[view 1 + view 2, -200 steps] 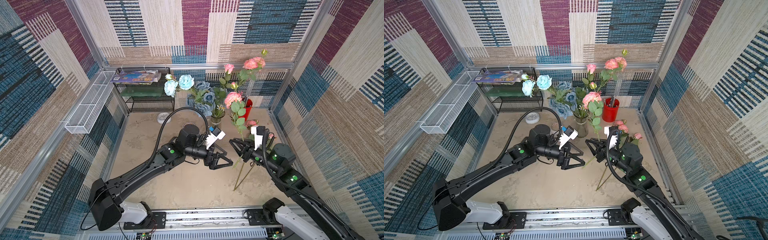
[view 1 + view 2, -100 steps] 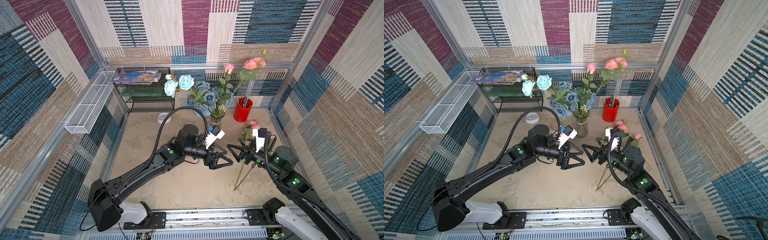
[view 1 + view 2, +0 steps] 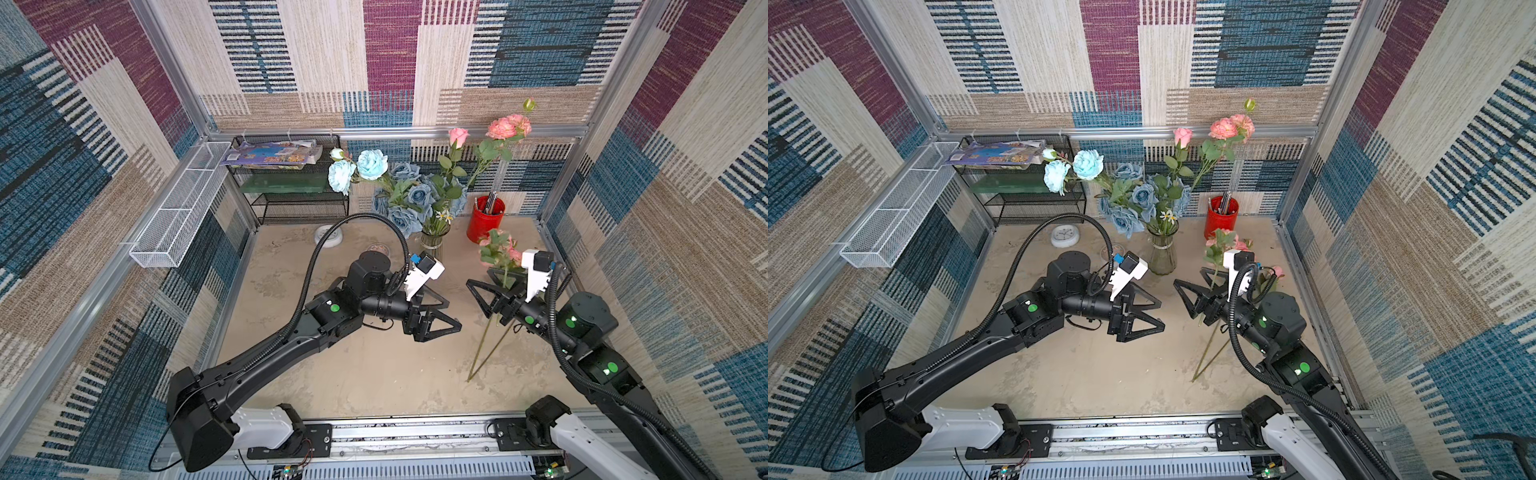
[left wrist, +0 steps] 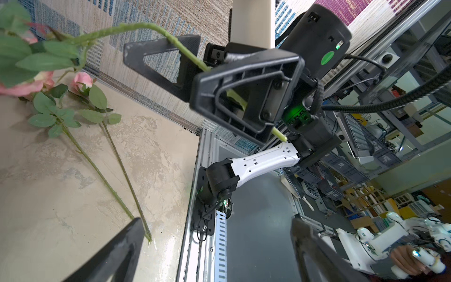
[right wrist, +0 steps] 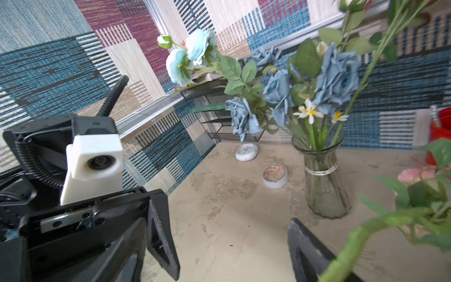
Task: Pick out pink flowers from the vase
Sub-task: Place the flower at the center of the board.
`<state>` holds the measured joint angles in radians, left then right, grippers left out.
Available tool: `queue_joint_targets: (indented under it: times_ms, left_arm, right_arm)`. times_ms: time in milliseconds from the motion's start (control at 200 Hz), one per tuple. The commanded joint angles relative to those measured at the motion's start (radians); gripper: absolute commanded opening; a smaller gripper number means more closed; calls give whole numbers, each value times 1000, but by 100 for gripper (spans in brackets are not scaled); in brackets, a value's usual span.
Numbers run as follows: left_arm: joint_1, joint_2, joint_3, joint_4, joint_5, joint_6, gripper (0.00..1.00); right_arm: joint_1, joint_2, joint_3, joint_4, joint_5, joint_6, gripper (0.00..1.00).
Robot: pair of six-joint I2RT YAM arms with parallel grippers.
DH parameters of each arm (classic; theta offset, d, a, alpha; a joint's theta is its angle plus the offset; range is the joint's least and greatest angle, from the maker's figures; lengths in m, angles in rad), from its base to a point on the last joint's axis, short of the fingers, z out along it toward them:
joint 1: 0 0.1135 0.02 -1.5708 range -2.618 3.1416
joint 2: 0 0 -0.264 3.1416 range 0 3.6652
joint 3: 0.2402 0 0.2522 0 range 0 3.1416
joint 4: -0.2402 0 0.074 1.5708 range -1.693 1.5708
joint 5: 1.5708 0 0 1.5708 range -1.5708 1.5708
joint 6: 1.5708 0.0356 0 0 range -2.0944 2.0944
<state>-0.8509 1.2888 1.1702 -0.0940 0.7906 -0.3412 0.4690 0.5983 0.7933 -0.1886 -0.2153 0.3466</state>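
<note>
right gripper point(image 3: 478, 277), jaws apart, loose green-stemmed pink rose point(image 3: 494, 249) across them: may snag on withdrawal. left gripper point(image 3: 453, 315) spread, empty. two tall pink roses point(image 3: 458, 135) stand in clear ribbed glass vase point(image 3: 432, 246).

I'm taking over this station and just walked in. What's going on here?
The arms are sorting the pink ones out of the vase. The right gripper is open, with a pink flower whose stem lies loose between its jaws. Two pink flowers lie on the table beside it. The left gripper hovers open and empty mid-table. Two tall pink flowers stand in the vase among the blue roses.
</note>
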Motion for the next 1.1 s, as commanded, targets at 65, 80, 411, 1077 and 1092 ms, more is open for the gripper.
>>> queue_joint_targets:
  times_ms: [65, 80, 411, 1077, 1092]
  left_arm:
    - [6, -23, -10, -16, -22, 30, 92]
    - [6, -25, -11, -19, -22, 31, 92]
    - [16, -43, -38, -17, -29, 36, 92]
    - [25, -63, -76, -6, -43, 24, 92]
    - [25, -65, -77, -6, -45, 25, 92]
  right_arm:
    - [-2, -50, -51, 20, 164, -101, 85]
    - [-1, -53, -62, 23, 176, -104, 85]
    - [13, -8, -337, 66, 333, 127, 86]
    - [24, 274, -263, -81, 82, 351, 96]
    - [19, 278, -259, -85, 79, 357, 96]
